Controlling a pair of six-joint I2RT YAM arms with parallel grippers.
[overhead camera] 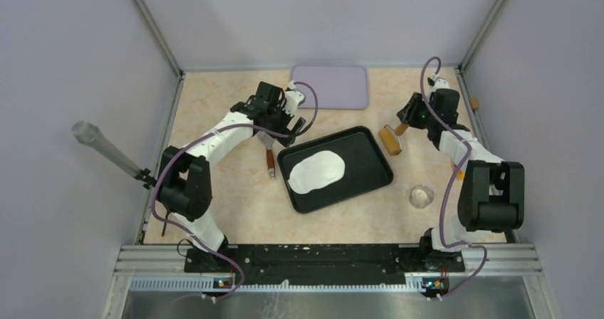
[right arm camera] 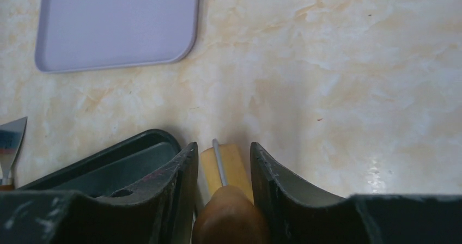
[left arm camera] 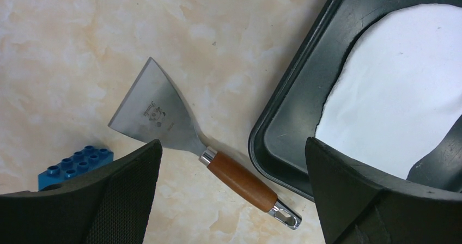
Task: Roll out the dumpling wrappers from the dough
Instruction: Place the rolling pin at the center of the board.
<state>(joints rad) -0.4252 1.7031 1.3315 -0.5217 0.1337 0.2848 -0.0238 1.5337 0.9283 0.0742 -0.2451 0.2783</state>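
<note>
Top external view: the dough [overhead camera: 318, 171] is spread flat at the left end of the tray [overhead camera: 370, 164] — no wrappers are cut yet. The left gripper [left arm camera: 233, 145] is held wide open over a scraper [left arm camera: 158, 110]; the right gripper [right arm camera: 223, 147] is clamped on a roller [right arm camera: 229, 222].

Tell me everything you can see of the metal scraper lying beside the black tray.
The steel scraper has a flat blade flaring to a wide straight edge, a small stamped mark, a shiny collar, a reddish-brown wooden handle and a metal end cap with a hanging hole. It lies flat on the beige marbled table, close beside the black rectangular tray without touching it. The open left hand is above it; nothing grips it.
</note>
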